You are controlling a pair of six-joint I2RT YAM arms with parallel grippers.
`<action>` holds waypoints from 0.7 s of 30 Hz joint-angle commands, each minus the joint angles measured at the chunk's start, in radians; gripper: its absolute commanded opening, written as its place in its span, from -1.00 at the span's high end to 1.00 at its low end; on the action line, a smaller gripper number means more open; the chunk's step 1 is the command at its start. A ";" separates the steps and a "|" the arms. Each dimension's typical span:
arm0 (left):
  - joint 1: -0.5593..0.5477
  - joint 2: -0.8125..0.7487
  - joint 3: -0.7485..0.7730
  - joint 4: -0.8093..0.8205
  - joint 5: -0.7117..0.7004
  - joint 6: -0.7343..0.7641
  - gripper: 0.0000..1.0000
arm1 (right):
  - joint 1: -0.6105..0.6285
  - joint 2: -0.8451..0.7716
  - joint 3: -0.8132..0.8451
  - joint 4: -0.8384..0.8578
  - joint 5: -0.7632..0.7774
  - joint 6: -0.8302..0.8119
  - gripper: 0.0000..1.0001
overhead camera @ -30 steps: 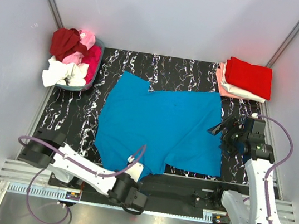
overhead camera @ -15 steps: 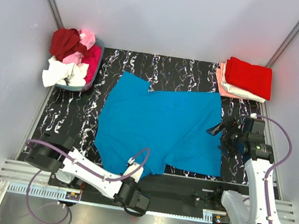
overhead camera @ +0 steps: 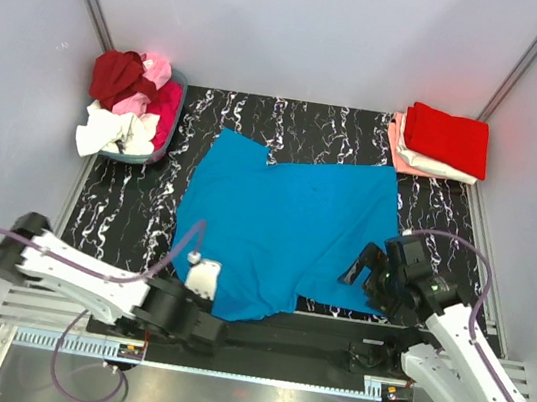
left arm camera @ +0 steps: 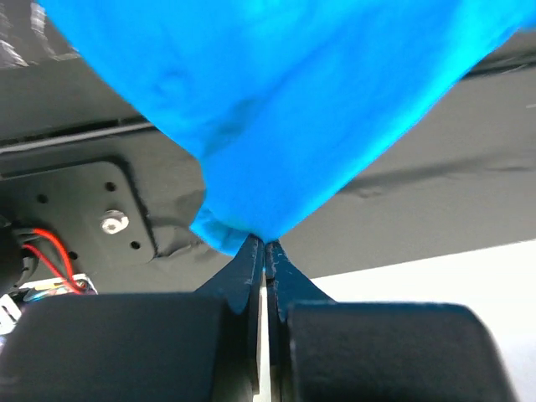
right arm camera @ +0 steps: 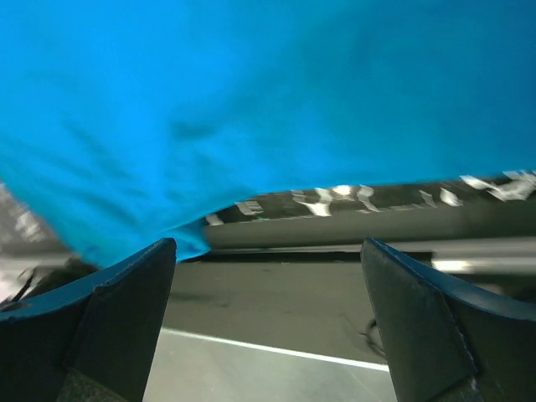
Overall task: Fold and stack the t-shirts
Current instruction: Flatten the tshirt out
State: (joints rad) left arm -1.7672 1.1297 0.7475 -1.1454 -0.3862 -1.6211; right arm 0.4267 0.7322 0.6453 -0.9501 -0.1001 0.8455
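A bright blue t-shirt (overhead camera: 285, 229) is lying on a black desk (overhead camera: 130, 211) veined with white marbling; a red t-shirt (overhead camera: 448, 137) is topping pink and cream t-shirts (overhead camera: 403, 157), while dark red, pink, magenta and white t-shirts (overhead camera: 132, 100) are brightening a grey basket (overhead camera: 162, 152).

bright blue cloth t-shirt (overhead camera: 289, 229) on black marbled mat (overhead camera: 126, 210): 1
folded t-shirts (overhead camera: 439, 144), mat's far right corner: 3
crumpled t-shirts (overhead camera: 127, 99), mat's far left corner: 4ish
grey round basket (overhead camera: 164, 145): 1
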 commanded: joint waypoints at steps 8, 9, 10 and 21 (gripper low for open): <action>0.008 -0.427 -0.046 -0.333 -0.125 -0.233 1.00 | 0.023 0.100 0.025 -0.061 0.184 0.037 -0.99; 0.008 -0.430 -0.048 -0.342 -0.118 -0.241 1.00 | 0.024 0.116 0.039 -0.082 0.197 0.026 -0.99; 0.008 -0.436 -0.050 -0.347 -0.118 -0.249 1.00 | 0.029 0.128 0.059 -0.096 0.217 0.033 -0.99; 0.008 -0.458 -0.042 -0.246 -0.158 -0.210 1.00 | 0.067 0.211 -0.022 0.019 0.155 0.121 -0.99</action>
State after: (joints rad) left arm -1.7611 0.6804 0.6933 -1.3422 -0.4835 -1.8198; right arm 0.4858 0.9951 0.6491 -0.9779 0.0521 0.8982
